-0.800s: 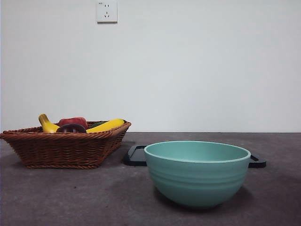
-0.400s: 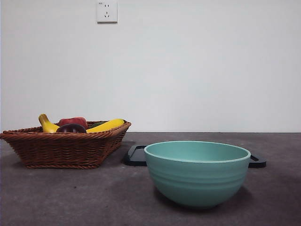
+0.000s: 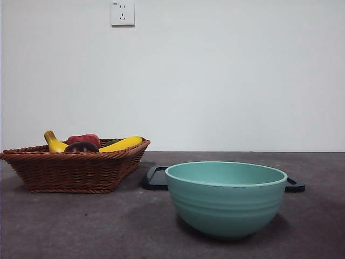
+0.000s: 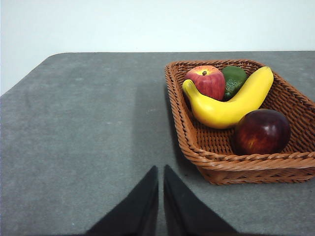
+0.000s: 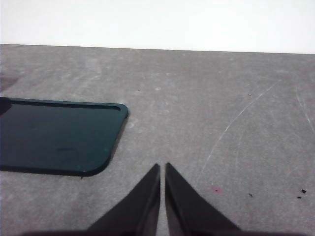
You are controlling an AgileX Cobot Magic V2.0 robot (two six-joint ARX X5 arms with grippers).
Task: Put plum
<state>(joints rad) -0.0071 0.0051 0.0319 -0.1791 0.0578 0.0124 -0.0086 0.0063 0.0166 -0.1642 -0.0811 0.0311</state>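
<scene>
The dark maroon plum point(image 4: 261, 132) lies in the brown wicker basket point(image 4: 231, 162), at the corner nearest my left gripper point(image 4: 160, 169); it also shows in the front view point(image 3: 81, 147) behind the basket's rim point(image 3: 75, 162). My left gripper is shut and empty over bare table beside the basket. My right gripper point(image 5: 162, 167) is shut and empty over the grey table, next to a dark tray point(image 5: 54, 142). Neither arm shows in the front view.
In the basket with the plum lie a yellow banana point(image 4: 231, 103), a red apple point(image 4: 207, 81) and a green fruit point(image 4: 234, 78). A teal bowl point(image 3: 226, 197) stands front and centre, with the dark tray point(image 3: 155, 178) behind it.
</scene>
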